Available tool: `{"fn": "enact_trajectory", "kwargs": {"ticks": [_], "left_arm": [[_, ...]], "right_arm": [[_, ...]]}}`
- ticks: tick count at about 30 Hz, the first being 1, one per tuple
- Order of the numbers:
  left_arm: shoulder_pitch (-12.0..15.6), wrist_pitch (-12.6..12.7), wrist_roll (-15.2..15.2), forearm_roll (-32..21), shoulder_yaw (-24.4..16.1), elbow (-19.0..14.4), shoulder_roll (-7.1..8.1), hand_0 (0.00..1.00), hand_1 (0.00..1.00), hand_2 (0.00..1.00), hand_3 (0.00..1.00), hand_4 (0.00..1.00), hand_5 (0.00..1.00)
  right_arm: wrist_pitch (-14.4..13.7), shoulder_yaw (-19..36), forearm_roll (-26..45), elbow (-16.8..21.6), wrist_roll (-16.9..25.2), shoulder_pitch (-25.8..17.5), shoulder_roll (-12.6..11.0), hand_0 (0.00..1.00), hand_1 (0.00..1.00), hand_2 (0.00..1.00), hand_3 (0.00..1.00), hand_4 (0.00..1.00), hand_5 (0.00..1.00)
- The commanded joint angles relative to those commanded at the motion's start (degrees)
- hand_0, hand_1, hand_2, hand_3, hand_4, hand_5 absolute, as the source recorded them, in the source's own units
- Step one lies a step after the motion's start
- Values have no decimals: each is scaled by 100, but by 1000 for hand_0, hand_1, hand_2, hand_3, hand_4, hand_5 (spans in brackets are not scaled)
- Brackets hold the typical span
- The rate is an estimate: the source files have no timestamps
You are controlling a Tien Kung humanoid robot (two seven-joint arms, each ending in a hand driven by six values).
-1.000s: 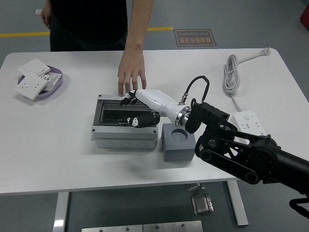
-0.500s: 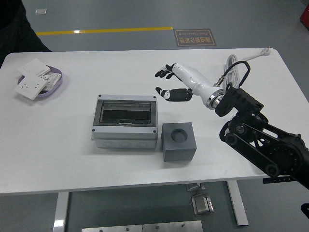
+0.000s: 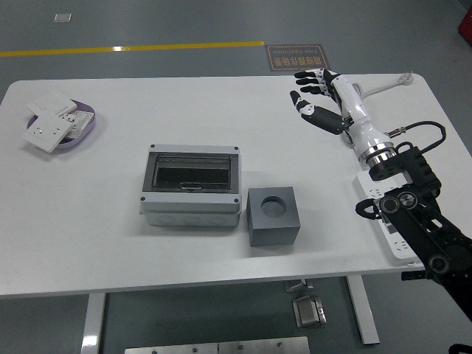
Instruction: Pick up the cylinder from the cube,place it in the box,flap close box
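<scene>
A grey box (image 3: 190,186) with a dark see-through lid stands near the middle of the table, its lid down. A grey cube (image 3: 273,215) stands right beside it on the right, with an empty round hole in its top. No cylinder shows. My right hand (image 3: 316,96) is raised over the far right of the table, far from the box and the cube, with its fingers spread and holding nothing. My left arm is out of view.
A purple dish (image 3: 81,127) with white socket plates lies at the far left. A white power strip (image 3: 389,221) and its coiled cable lie under my right arm. The table's right edge is close to my arm.
My right hand has drawn back from the box, up and to the right, to the far right of the table. The person's hand that touched the box a second ago is gone.
</scene>
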Motion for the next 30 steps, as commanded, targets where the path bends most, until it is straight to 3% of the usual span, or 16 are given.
{"fn": "enact_trajectory", "kwargs": {"ticks": [9,17,30], "left_arm": [[16,14,-24,-67,79,0,-25,583,619,562,596,641,263],[36,23,-15,-94,129,0,-64,583,619,562,596,642,260],[-34,23,-7,-66,148,0,17,583,618,562,596,647,251]], "right_arm": [[-102,467,239,168,230,-303,-76,760,679,685,681,622,296],[-252,564,50,311,241,-398,-146,761,682,690,684,617,288],[-508,724,65,337,455,-550,-207,763,689,693,682,639,263]]}}
